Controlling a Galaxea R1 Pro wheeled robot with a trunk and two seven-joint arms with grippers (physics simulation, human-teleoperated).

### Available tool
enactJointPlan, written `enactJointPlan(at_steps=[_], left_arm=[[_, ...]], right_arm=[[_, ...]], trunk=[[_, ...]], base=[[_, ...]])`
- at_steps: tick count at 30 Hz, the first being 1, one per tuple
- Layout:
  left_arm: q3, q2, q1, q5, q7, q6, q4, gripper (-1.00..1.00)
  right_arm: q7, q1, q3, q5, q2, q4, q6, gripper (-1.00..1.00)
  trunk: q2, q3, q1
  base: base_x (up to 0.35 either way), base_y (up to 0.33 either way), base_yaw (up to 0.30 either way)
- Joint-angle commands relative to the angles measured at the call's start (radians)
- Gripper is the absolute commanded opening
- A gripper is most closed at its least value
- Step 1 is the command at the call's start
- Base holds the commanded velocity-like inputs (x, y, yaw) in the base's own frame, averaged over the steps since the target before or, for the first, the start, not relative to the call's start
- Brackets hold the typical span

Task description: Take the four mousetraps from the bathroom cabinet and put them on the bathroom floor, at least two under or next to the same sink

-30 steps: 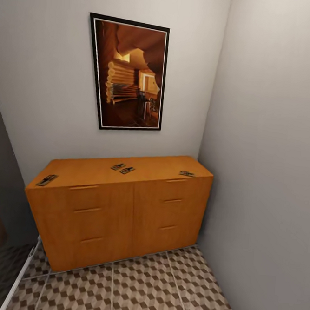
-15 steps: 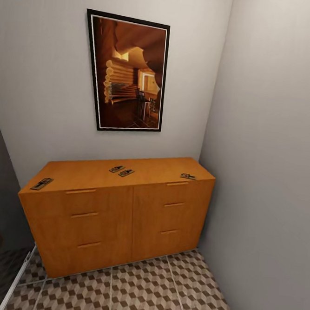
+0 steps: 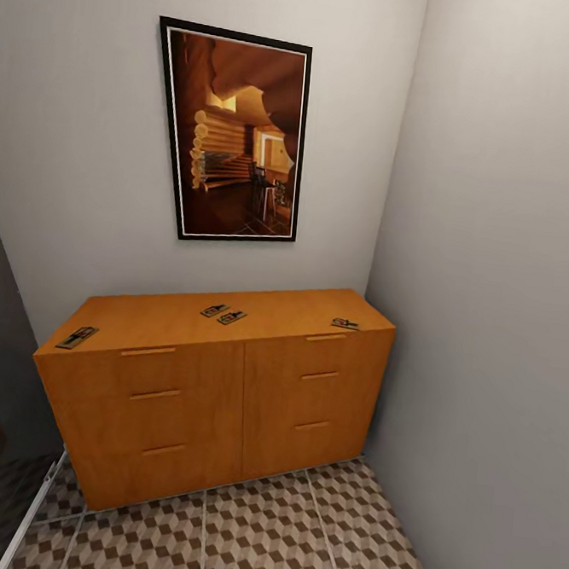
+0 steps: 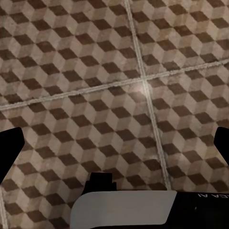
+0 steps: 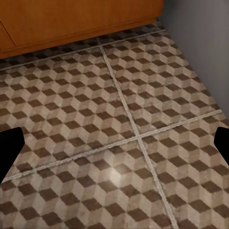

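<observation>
Cube-tiled bathroom floor point(image 3: 273, 532); four mousetraps point(image 3: 224, 314) on the cabinet point(image 3: 215, 399); no legible writing except partial lettering on my left gripper

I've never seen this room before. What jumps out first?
A wide orange-brown wooden cabinet with six drawers stands in the corner, and four small flat mousetraps lie on its top: one at the left end, two mid-back, one at the right front. Above hangs a black-framed picture of a log interior; below lies cube-patterned tile floor.
</observation>
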State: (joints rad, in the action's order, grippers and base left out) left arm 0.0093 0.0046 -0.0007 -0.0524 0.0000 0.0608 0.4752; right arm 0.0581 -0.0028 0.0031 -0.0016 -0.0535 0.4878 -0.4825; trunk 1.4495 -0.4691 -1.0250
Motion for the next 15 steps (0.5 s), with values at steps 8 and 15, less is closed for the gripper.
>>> enactJointPlan(at_steps=[8,15], left_arm=[[-0.001,0.000,0.000,-0.006,0.000,0.002,0.000,1.00],[-0.002,-0.002,0.000,-0.005,0.000,0.002,-0.016,1.00]], right_arm=[[0.009,0.000,0.000,0.000,-0.004,0.000,-0.001,1.00],[0.016,0.000,-0.004,0.002,-0.002,0.017,0.011,1.00]], trunk=[[0.000,-0.001,0.000],[0.000,-0.001,0.000]], base=[[0.000,0.000,0.000],[0.000,0.000,0.000]])
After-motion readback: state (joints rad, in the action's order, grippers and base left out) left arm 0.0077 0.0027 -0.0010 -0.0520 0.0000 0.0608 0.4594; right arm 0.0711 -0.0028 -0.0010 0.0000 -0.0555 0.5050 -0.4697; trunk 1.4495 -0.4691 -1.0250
